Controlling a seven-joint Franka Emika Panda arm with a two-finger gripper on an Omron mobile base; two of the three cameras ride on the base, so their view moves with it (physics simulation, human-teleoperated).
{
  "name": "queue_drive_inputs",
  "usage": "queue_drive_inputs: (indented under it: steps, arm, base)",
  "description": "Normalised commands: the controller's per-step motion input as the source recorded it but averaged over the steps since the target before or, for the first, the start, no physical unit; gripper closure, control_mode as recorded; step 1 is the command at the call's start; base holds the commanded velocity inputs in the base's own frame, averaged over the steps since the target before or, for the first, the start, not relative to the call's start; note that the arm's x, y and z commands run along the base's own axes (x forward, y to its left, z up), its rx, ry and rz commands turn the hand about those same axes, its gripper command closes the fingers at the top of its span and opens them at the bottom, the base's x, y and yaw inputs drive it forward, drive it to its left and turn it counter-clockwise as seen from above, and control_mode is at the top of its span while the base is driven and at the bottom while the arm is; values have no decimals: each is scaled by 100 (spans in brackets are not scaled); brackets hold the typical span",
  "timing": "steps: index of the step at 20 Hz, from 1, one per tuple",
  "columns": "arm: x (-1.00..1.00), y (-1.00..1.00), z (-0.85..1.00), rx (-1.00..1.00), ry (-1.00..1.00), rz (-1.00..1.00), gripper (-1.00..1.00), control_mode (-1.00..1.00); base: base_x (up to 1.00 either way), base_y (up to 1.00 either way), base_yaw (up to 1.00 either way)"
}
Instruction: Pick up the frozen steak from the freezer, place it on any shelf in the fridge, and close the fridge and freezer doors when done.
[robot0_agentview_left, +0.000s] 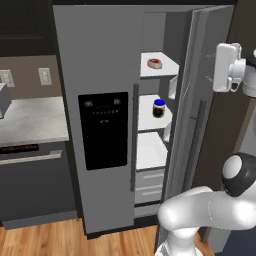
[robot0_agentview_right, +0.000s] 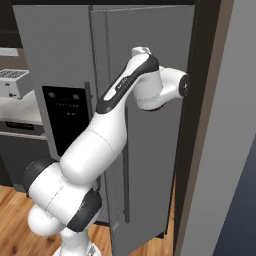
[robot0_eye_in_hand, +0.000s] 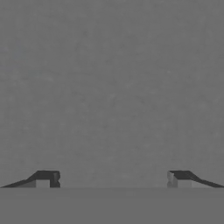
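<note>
White arm (robot0_agentview_left: 200, 215) fills the lower right of the left base view, rising past a dark-capped joint to the hand's white housing at the upper right, beside the fridge door's (robot0_agentview_left: 192, 115) outer face. That door stands partly ajar, and through the gap, left of the hand, the steak (robot0_agentview_left: 154, 63) lies on the top shelf (robot0_agentview_left: 167, 67), red top up. One shelf lower sits a blue-lidded jar (robot0_agentview_left: 159, 108), with bare white boards and grey drawers (robot0_agentview_left: 150, 182) under it. Further left, the freezer door (robot0_agentview_left: 95, 115) is shut, its black dispenser panel (robot0_agentview_left: 103, 130) facing out, and a pale counter (robot0_agentview_left: 30, 120) lies beyond. From the right base view, the arm (robot0_agentview_right: 85, 160) climbs from the lower left and bends at a white elbow against the plain grey fridge door (robot0_agentview_right: 150, 165), whose long bar handle (robot0_agentview_right: 126, 165) runs down behind it; the dispenser panel (robot0_agentview_right: 65, 125) shows left of the arm. Along the hand view, the gripper (robot0_eye_in_hand: 112, 179) faces a flat grey surface close ahead, its two dark fingertips (robot0_eye_in_hand: 46, 178) set wide apart with nothing between them.
</note>
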Motion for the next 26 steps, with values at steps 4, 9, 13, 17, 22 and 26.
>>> queue_drive_inputs:
  steps: [4, 9, 13, 17, 22, 26]
  arm:
    - [6, 62, 0, -4, 0, 5, -100, -100]
    - [13, 60, 0, -3, 0, 4, -100, -100]
    - [26, 55, 0, -2, 0, 1, -100, -100]
    - [37, 47, 2, -3, 0, 0, -100, -100]
    - [45, 43, 0, -2, 0, 0, -100, -100]
    - [47, 24, 3, -1, 0, 0, -100, -100]
  base:
    - [0, 0, 0]
    - [0, 0, 0]
    - [0, 0, 0]
    - [0, 0, 0]
    - [0, 0, 0]
    - [0, 0, 0]
